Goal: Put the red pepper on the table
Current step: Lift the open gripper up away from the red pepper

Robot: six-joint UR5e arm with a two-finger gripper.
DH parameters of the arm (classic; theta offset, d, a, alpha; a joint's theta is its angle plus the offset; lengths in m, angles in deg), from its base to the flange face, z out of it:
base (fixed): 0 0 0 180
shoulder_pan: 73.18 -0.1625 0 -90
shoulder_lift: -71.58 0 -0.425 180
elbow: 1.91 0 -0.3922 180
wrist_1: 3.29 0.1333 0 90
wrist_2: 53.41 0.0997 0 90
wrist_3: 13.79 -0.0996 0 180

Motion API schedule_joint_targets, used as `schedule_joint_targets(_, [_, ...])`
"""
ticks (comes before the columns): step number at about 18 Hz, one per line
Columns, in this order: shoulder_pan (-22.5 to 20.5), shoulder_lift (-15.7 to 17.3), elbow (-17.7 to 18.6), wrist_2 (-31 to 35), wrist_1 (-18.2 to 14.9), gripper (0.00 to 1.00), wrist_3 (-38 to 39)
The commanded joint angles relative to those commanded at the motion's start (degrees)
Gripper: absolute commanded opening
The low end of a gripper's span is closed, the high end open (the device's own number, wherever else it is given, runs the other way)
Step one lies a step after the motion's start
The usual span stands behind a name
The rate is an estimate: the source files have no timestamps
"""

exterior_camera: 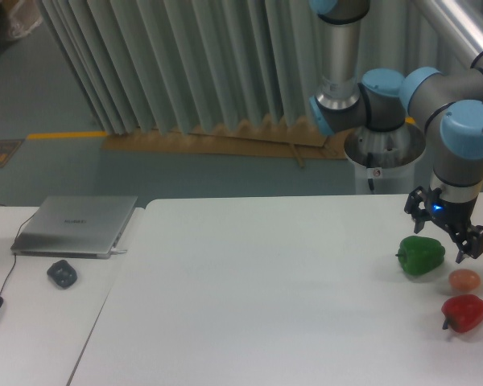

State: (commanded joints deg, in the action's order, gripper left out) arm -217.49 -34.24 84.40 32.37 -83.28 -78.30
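The red pepper (pixel 464 312) sat on the table (pixel 258 297) below the gripper (pixel 444 232), fingers spread, empty; a straight lift clear looked wisest.

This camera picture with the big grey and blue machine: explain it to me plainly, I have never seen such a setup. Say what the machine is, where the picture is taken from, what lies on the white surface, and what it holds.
The machine is a robot arm of grey tubes and blue-capped joints. Its tip carries a two-finger gripper, here open and holding nothing, raised above the table.

There is one picture only, from a fixed camera facing the table's front and looking slightly down.

Near the table's right edge lie three things: a green pepper, a small orange-brown egg-shaped object and the red pepper, nearest the camera. The red pepper rests on the table, apart from the gripper.

On the separate desk to the left are a closed laptop and a dark mouse.
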Motion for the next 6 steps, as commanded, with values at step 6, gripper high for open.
schedule_joint_targets(6, [0.44,-0.09,1.05,0.09,0.54,1.0,0.35])
